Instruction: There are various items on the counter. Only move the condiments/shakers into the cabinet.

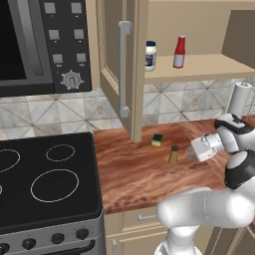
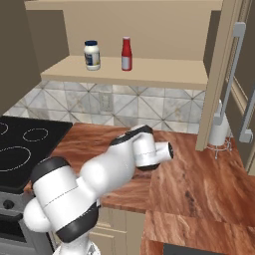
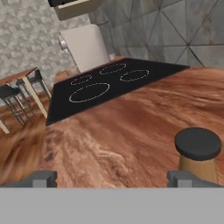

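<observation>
Two of the three containers are already sitting on the cabinet shelf (image 1: 209, 67): the white jar (image 1: 150, 56) and the red squeeze bottle (image 1: 179, 52), standing upright and a little apart, behind the open cabinet door (image 1: 119, 64). One is still waiting on the counter (image 1: 144, 174): the small brown shaker (image 1: 173, 155), standing upright with its dark top on, just in front of the green-and-yellow sponge (image 1: 157, 140), which is staying where it is.

The gripper (image 3: 117, 178) is lying low over the wood, just beside the shaker, pointing sideways toward it and the stovetop (image 1: 45, 179) beyond. Its fingers are spread as wide as they go and are pinching nothing. From the hand's own camera the shaker is sitting off to one side, right by one fingertip (image 3: 186, 178) rather than centred in the gap.

So the robot seems to be lining up for the last pickup. To my eye the hand is needing to shift sideways until the shaker is sitting between both fingers, then to close on its body below the cap. After that comes a lift clear of the counter, a swing around the door edge, and a gentle set-down on the shelf beside the other two. The paper towel roll (image 1: 239, 98) is standing behind the arm.
</observation>
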